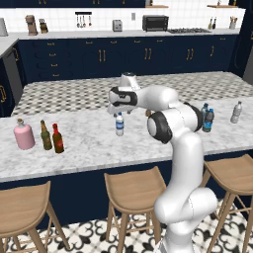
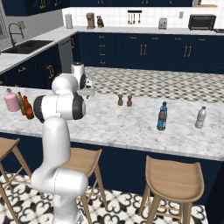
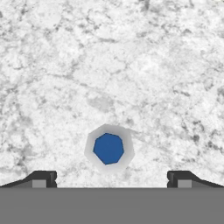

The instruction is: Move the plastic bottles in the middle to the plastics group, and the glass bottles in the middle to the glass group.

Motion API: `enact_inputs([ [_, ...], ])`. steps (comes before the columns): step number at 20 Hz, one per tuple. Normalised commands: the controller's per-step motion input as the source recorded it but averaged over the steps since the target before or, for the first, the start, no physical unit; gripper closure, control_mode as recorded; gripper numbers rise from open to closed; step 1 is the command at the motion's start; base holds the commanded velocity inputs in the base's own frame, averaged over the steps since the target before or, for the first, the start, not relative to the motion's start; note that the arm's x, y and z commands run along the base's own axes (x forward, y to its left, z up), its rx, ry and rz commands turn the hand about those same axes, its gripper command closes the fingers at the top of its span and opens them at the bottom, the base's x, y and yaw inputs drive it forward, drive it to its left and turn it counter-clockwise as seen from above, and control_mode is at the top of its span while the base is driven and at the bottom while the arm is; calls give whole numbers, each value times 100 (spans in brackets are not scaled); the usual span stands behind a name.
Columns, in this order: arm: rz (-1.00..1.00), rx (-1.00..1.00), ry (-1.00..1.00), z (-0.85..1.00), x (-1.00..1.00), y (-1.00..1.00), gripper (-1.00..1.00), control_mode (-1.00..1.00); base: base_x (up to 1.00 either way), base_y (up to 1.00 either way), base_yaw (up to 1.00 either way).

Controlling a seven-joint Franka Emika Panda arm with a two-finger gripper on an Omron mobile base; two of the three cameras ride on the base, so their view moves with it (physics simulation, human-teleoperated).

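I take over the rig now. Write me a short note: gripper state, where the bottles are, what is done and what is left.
Gripper: open, holding nothing, directly above the clear water bottle, whose blue cap sits between the fingertips in the hand view.
Glass group, left end of the counter: pink flask, olive-green bottle; the red-brown bottle already stands beside them.
Plastics side, right: dark blue water bottle apart from the clear grey bottle; a teal-blue bottle shows next to the arm.
Left: grasp the clear water bottle and carry it right to the plastics.
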Motion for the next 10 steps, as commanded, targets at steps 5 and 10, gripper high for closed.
enact_inputs([
  [5, 1, 0, 0, -26, 0, 7, -100, -100, 0, 0, 0],
  [10, 0, 0, 0, -1, 12, 13, -100, -100, 0, 0, 0],
])
